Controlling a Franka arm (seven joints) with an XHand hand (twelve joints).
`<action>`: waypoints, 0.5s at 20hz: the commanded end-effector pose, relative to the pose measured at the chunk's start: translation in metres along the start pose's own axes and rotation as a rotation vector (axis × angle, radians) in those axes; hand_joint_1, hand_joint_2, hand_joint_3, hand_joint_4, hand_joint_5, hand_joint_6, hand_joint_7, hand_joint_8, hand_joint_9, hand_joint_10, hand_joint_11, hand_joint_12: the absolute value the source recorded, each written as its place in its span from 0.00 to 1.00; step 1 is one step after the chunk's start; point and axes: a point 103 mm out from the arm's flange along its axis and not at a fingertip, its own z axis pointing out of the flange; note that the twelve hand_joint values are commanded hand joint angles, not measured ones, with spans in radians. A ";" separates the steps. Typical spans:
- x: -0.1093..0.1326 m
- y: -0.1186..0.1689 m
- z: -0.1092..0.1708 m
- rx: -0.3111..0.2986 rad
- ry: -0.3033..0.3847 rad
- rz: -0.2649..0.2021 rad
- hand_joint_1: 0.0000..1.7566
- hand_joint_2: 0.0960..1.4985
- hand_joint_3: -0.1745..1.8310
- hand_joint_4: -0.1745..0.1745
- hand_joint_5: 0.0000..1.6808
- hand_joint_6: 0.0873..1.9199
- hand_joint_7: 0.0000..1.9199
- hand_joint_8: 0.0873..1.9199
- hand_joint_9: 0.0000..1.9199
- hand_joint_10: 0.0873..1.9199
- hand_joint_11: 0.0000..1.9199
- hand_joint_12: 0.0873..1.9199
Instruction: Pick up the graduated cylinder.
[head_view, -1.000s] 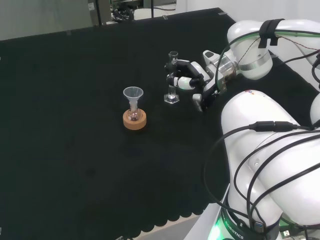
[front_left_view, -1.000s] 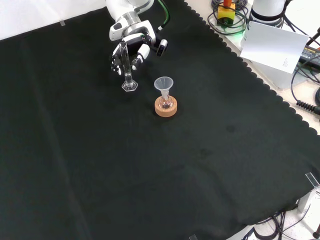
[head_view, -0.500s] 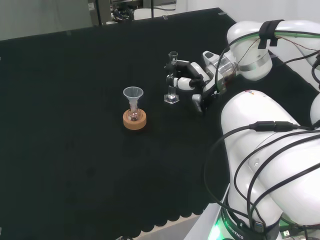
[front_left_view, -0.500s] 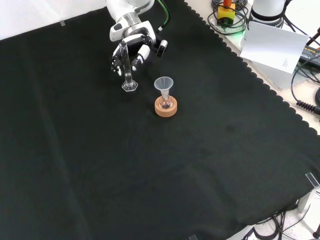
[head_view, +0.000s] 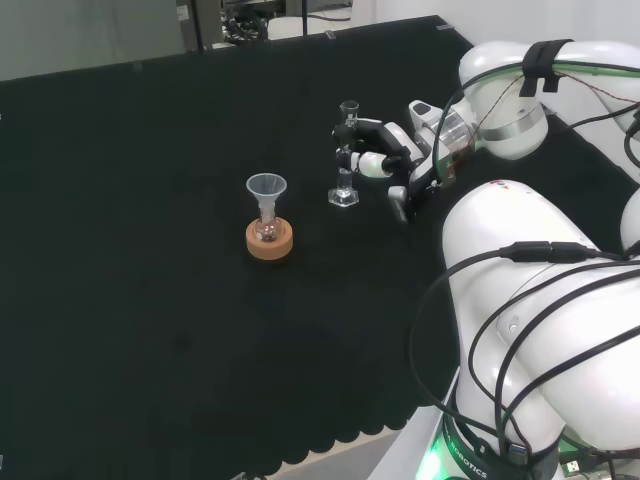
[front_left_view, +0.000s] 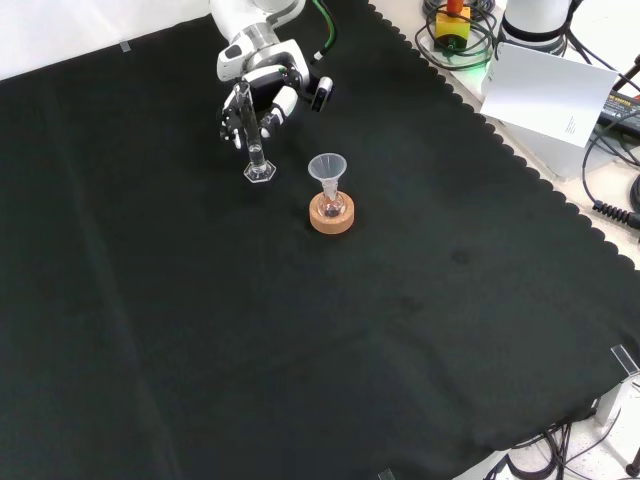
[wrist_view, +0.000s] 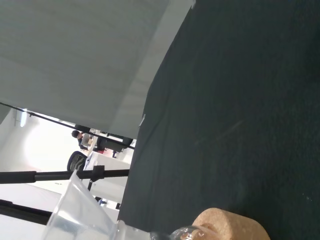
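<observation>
Front view, near to far. Nearest stands a small flask (front_left_view: 331, 208) on a cork ring (front_left_view: 331, 216), carrying a clear funnel (front_left_view: 327, 167). Just beyond it, to the left, the graduated cylinder (front_left_view: 250, 134) stands upright on the worktop (front_left_view: 400, 330), its hexagonal foot apparently on the cloth. The hand (front_left_view: 265, 90) sits directly behind the cylinder's upper half, fingers curled about the tube from the far side. The cylinder's long axis is vertical. Judgement: grasp made; a straight upward lift is what remains.
</observation>
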 end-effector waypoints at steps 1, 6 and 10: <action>0.000 0.001 0.005 0.003 -0.012 0.005 0.71 0.74 0.00 0.51 0.38 0.39 0.30 0.28 0.45 0.19 0.33 0.59; 0.000 0.000 0.005 -0.009 -0.010 0.010 0.71 0.74 0.00 0.51 0.39 0.39 0.31 0.28 0.46 0.19 0.36 0.57; 0.000 0.000 0.002 -0.031 -0.018 0.017 0.70 0.76 0.00 0.54 0.46 0.36 0.35 0.27 0.50 0.17 0.41 0.54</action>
